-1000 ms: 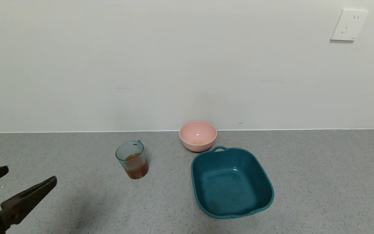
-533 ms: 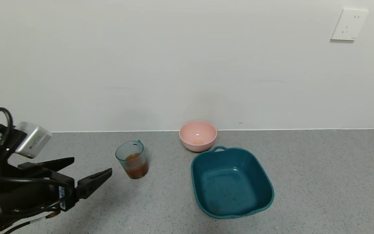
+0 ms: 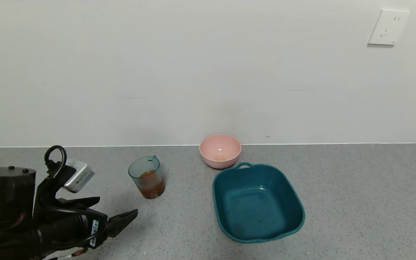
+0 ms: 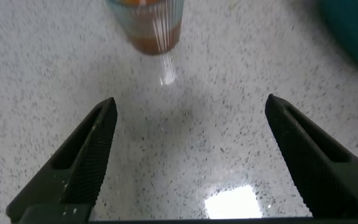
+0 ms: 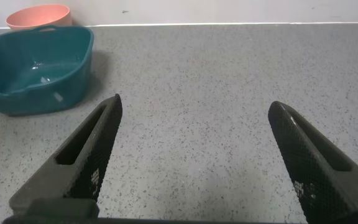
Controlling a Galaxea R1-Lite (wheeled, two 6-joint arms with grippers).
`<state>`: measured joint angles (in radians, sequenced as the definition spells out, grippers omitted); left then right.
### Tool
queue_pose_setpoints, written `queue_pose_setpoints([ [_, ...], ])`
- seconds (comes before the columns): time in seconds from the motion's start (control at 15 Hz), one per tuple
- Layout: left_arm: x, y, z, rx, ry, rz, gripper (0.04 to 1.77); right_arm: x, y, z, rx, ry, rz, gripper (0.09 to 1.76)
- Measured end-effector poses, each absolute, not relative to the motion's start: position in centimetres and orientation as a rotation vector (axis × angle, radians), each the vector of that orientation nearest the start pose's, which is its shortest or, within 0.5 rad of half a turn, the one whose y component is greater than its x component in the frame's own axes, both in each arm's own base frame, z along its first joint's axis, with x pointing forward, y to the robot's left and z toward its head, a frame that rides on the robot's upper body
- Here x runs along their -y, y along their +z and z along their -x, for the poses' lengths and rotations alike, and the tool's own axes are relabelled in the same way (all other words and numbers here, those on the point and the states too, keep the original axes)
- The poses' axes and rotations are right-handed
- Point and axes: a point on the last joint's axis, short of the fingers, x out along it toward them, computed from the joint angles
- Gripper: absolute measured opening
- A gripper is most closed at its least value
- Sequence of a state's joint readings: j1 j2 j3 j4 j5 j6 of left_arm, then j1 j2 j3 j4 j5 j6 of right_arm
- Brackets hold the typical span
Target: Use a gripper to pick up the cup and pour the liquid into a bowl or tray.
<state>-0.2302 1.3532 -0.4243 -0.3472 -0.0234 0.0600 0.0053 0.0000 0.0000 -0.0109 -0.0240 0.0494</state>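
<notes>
The cup (image 3: 147,177) stands upright on the grey counter, left of centre, about a third full of brown-orange liquid (image 3: 152,187). The dark teal basin (image 3: 218,202) sits to its right and holds nothing I can see. My left gripper (image 3: 117,206) is low over the counter, near and left of the cup, with its fingers pointing at the cup. In the left wrist view the gripper (image 4: 191,102) is open and bare counter shows between its jaws, a short way from the cup (image 4: 146,25). My right gripper (image 5: 195,103) is open over bare counter to the right of the basin (image 5: 36,68).
A pink bowl (image 3: 220,150) sits against the wall just behind the basin, touching its loop handle (image 3: 244,165). The wall runs along the counter's back edge, with a socket (image 3: 388,27) high on the right.
My left arm has come in from the lower left corner toward the cup and then dropped lower, jaws staying wide. The cup, bowl and basin have not moved.
</notes>
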Motion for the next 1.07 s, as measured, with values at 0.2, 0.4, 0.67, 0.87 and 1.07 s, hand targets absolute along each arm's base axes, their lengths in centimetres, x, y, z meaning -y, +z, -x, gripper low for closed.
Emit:
queue_pose_setpoints([
  [0.2,4.3,12.9,-18.3,-0.616,-0.259,-0.121,1.72,0.1,7.7,2.3,0.011,-0.018,-0.050,1.71],
  [0.4,4.5,12.1,-18.9,-0.613,-0.260,-0.121,1.72,0.1,7.7,2.3,0.011,-0.018,-0.050,1.71],
  [0.67,4.9,10.8,-20.5,-0.613,-0.262,-0.124,1.72,0.1,7.7,2.3,0.011,-0.018,-0.050,1.71],
  [0.87,5.2,9.9,-21.7,-0.610,-0.259,-0.128,1.72,0.1,7.7,2.3,0.011,-0.018,-0.050,1.71],
  [1.07,5.4,9.0,-22.8,-0.611,-0.258,-0.128,1.72,0.1,7.7,2.3,0.010,-0.018,-0.050,1.71],
])
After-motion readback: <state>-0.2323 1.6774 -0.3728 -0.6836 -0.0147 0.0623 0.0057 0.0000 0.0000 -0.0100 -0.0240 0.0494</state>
